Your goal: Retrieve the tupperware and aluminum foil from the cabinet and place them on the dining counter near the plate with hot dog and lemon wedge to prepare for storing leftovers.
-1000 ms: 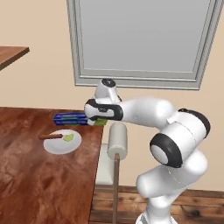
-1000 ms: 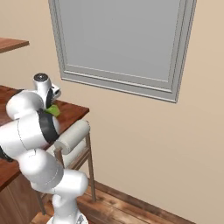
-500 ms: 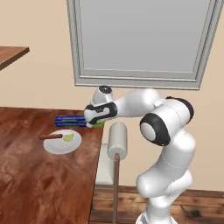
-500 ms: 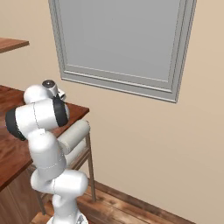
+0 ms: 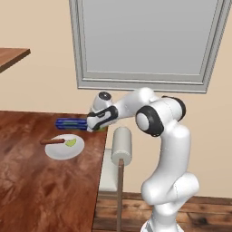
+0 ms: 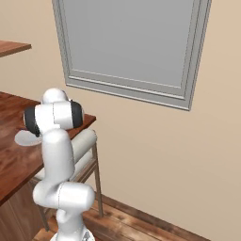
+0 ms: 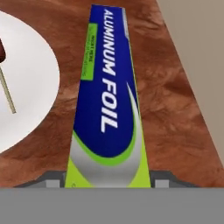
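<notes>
My gripper [image 5: 93, 124] is shut on the lime-green end of the aluminum foil [image 5: 72, 123], a long blue box. The box lies level, low over the dining counter [image 5: 36, 190] near its far right corner. In the hand view the aluminum foil [image 7: 109, 96] runs straight away from my gripper [image 7: 109, 179], with the white plate [image 7: 22, 78] close beside it. The plate [image 5: 63, 148] carries the hot dog [image 5: 52, 141] and the lemon wedge [image 5: 70, 142]. The tupperware and the cabinet are out of view.
A white cushioned stool [image 5: 121, 145] stands against the counter's right edge, under my arm. A large grey-framed window [image 5: 145, 41] is set in the beige wall behind. The counter's edge [image 7: 175, 113] runs just right of the box.
The arm's elbow has swung in toward the hand. The foil box has stayed nearly in place beside the plate, still gripped.
</notes>
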You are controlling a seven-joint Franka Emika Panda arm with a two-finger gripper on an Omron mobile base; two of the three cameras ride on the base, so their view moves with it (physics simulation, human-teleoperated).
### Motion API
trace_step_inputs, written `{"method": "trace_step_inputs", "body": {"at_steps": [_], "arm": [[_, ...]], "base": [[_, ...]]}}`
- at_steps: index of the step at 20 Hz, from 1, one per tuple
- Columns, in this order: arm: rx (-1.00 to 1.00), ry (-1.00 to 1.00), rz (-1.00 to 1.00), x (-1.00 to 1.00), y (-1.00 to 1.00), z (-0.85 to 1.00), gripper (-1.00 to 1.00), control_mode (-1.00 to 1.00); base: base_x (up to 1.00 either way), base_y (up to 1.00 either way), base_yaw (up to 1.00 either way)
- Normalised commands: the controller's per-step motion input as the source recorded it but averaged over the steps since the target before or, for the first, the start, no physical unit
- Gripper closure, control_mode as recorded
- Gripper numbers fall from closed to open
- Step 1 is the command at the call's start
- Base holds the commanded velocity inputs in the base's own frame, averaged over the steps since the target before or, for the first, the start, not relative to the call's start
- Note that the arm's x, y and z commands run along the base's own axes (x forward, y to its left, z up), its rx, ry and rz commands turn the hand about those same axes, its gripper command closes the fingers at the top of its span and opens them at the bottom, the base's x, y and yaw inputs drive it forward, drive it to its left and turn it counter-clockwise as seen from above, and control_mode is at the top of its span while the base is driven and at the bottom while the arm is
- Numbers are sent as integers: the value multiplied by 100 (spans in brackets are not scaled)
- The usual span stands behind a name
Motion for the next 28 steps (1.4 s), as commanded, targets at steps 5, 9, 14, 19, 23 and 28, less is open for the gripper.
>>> {"method": "trace_step_inputs", "body": {"at_steps": [5, 9, 14, 19, 23, 28], "arm": [[-5, 0, -1, 41, 37, -13, -100, -100], [-3, -1, -5, 25, 23, 9, -100, -100], [-1, 0, -15, -15, -10, 83, -100, -100], [0, -5, -15, -86, -31, 100, -100, -100], [0, -11, -11, -100, -49, 79, -100, -100], [0, -13, -13, -100, -83, 61, -100, -100]], "base": [[0, 0, 0], [0, 0, 0], [0, 0, 0], [0, 0, 0], [0, 0, 0], [0, 0, 0]]}}
